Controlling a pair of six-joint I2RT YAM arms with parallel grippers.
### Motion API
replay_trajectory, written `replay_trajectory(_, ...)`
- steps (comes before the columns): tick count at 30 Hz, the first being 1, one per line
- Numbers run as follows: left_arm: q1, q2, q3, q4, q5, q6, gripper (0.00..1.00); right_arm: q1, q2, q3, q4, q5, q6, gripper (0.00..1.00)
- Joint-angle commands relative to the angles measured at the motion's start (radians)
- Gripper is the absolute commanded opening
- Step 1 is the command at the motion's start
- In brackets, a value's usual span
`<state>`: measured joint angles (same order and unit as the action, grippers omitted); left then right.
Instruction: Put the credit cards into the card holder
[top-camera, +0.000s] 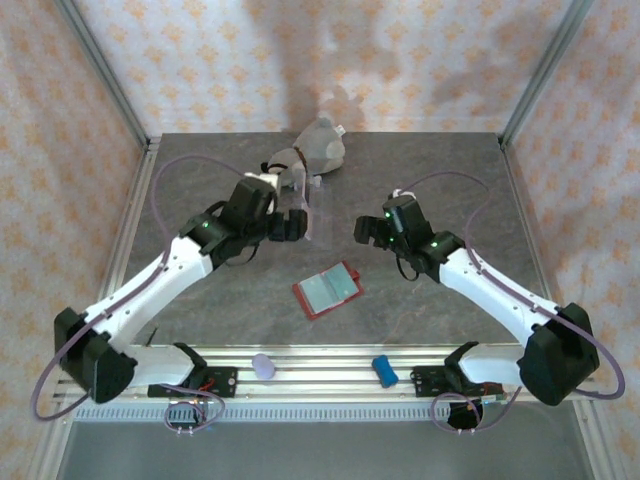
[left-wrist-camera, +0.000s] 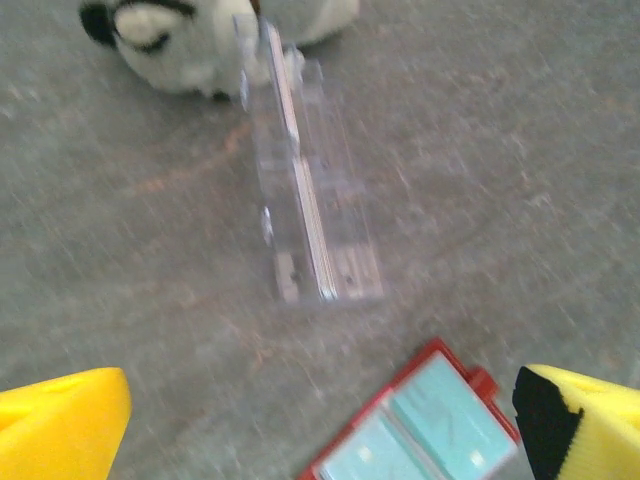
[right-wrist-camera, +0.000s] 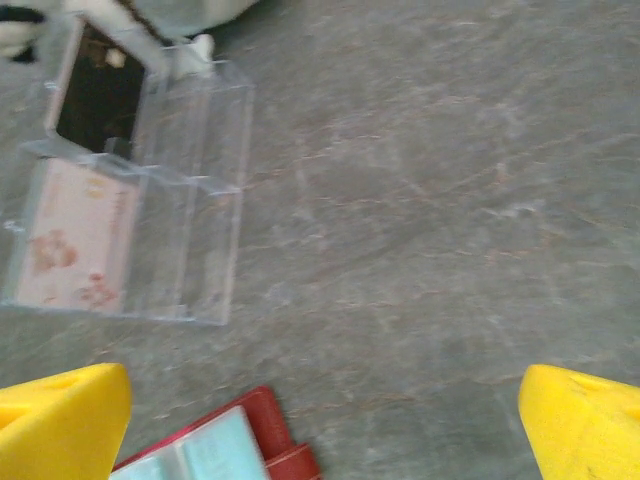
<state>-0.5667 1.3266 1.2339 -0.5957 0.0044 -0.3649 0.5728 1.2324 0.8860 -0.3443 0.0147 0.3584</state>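
Left wrist camera shows you the left gripper (left-wrist-camera: 320, 428) with its yellow fingers (left-wrist-camera: 62, 425) spread wide and nothing between them. Just inside the right-hand finger lies the card holder (left-wrist-camera: 425, 428). It is open flat, with a red rim and two pale blue-grey pockets facing up. Ahead of the jaws, across bare grey table (left-wrist-camera: 530, 180), stands one clear plastic case (left-wrist-camera: 325, 215). Thin pale sheets sit edge-on inside it (probably the credit cards (left-wrist-camera: 300, 180), but the blur stops you counting them). One plush toy (left-wrist-camera: 190, 40), white with black patches, lies at the case's far end.

On the right wrist camera the right gripper (right-wrist-camera: 320, 425) is just as wide and just as empty. A corner of the card holder (right-wrist-camera: 225, 450) sits close to its left-hand finger. The case (right-wrist-camera: 190, 200) is ahead and to the left of the jaws. A pale pink-patterned face and a dark one show through its walls, and you cannot tell whether they are cards or reflections.

From the top external camera the left gripper (top-camera: 290, 225) and the right gripper (top-camera: 365, 230) face each other. The case (top-camera: 318, 205) is just beside the left jaws. The holder (top-camera: 328, 290) lies on the near side of the gap between the two grippers, with bare table around it. Two small items rest on the near rail, one lilac (top-camera: 262, 366) and one blue (top-camera: 385, 371).
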Motion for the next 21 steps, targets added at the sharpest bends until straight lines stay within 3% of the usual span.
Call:
replay_trajectory(1, 0.005, 0.121, 0.129, -0.11, -0.136, 0.105, 1.0, -0.002, -0.065, -0.094, -0.004, 0.159, 0.01, 0.99)
replay_trajectory(9, 0.007, 0.421, 0.397, -0.128, -0.219, 0.161, 0.99, -0.002, -0.176, -0.301, 0.102, 0.269, -0.048, 0.99)
replay_trajectory(15, 0.009, 0.606, 0.556, -0.139, -0.359, 0.17, 1.0, -0.002, -0.195, -0.413, 0.209, 0.255, -0.065, 0.99)
replay_trajectory(21, 0.035, 0.722, 0.627, -0.103, -0.309, 0.17, 1.0, -0.002, -0.211, -0.429, 0.234, 0.253, -0.072, 0.99)
